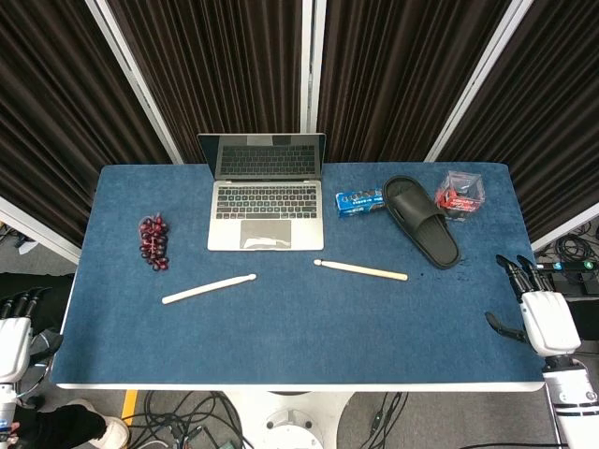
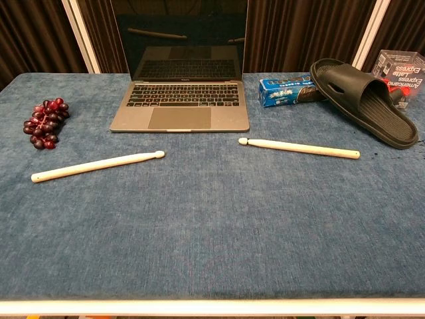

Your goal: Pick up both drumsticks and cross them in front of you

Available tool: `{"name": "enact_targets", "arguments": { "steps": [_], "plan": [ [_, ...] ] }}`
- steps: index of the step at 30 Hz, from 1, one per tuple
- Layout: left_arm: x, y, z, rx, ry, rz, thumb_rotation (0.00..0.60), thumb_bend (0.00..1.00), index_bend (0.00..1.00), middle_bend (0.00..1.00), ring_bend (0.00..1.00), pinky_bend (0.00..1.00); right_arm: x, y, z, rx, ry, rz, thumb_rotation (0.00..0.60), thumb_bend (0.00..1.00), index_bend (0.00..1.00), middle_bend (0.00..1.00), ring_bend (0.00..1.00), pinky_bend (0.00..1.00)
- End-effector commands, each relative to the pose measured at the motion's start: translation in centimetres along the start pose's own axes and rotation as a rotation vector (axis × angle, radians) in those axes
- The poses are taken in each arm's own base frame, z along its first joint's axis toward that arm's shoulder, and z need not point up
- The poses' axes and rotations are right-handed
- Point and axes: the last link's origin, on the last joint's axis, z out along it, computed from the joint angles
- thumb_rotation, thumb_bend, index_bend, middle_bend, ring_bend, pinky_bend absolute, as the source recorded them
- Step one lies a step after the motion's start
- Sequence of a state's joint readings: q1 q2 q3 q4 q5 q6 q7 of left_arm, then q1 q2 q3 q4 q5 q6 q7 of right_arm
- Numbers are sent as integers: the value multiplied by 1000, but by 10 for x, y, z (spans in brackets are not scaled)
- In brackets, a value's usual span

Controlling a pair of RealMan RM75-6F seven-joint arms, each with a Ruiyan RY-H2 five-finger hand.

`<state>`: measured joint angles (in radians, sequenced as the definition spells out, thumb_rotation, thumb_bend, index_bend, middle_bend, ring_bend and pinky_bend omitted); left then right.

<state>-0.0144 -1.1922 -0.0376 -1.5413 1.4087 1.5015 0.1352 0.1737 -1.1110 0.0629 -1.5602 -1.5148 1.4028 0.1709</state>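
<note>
Two pale drumsticks lie flat on the blue surface (image 1: 281, 346), well apart from each other and in front of the open laptop (image 1: 267, 192). The left drumstick (image 1: 208, 289) slants, with its tip toward the middle and its butt end nearer the front left. The right drumstick (image 1: 360, 269) lies almost level, its tip pointing toward the middle as well.

Neither stick is touched. The left hand (image 1: 11, 341) sits off the surface's front left corner, well away from the left drumstick; only part of it shows, but its fingers (image 1: 23, 301) are spread. The right hand (image 1: 541, 313) hangs beside the surface's right edge, empty, its dark fingers (image 1: 515, 271) extended and apart, well apart from the right drumstick.

Elsewhere on the surface are a bunch of dark grapes (image 1: 153, 241) at the left, a blue packet (image 1: 360, 201), a black slipper (image 1: 421, 220) and a clear box (image 1: 460, 192).
</note>
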Motion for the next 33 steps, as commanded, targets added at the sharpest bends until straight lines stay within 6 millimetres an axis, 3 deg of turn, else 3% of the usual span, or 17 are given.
{"name": "enact_targets", "arguments": {
  "steps": [1,8,14,17,24,33],
  "plan": [
    [0,-1,-1,0,3,0,600,214,183,171,138,165,0,-1,0,2,1,0,600,167,0,138,10,136],
    [-1,-1,-1,-2,2,-3,600,215,182,170,138,165,0,-2,2,0,3,-6,600,167,0,139,10,138],
    [-1,-1,2,-18,7,-11,600,215,182,171,138,165,-12,-17,28,-4,-14,-90,600,167,0,176,12,153],
    [-1,0,3,-28,13,-21,600,215,182,170,138,165,-31,-31,49,-1,-63,-115,600,166,15,216,46,181],
    [1,-3,3,-47,22,-25,600,214,182,171,138,165,-86,-62,96,40,-221,-182,600,162,187,269,82,202],
    [-2,-4,3,-44,14,-35,600,212,182,170,138,165,-132,-98,131,73,-284,-350,600,217,342,374,164,256]
  ]
}}
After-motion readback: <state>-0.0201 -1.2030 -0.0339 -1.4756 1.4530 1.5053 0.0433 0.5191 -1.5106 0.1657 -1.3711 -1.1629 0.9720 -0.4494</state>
